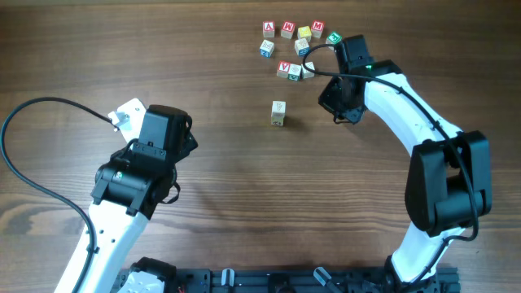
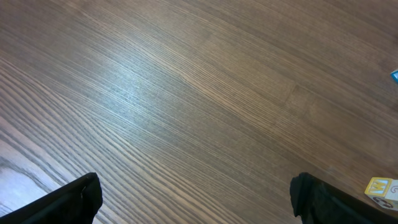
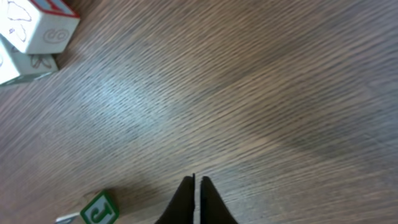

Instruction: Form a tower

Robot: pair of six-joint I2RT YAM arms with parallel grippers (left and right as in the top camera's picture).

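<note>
The tower [image 1: 278, 113] is a short stack of pale cream cubes standing alone at the middle of the table, in front of the loose cubes. My right gripper [image 1: 338, 110] hangs to the right of it, apart from it. In the right wrist view that gripper [image 3: 198, 182] is shut, its fingertips pressed together with nothing between them over bare wood. My left gripper [image 1: 184, 138] stays far to the left. In the left wrist view its black fingers [image 2: 74, 200] stand wide apart and empty.
Several loose letter cubes [image 1: 293, 45] with red, green, blue and yellow faces lie in a cluster at the back. A green J cube [image 3: 98, 210] lies left of my right fingertips, and pale cubes [image 3: 34, 25] show in the corner. A yellow W cube [image 2: 382, 187] shows in the lower right corner of the left wrist view.
</note>
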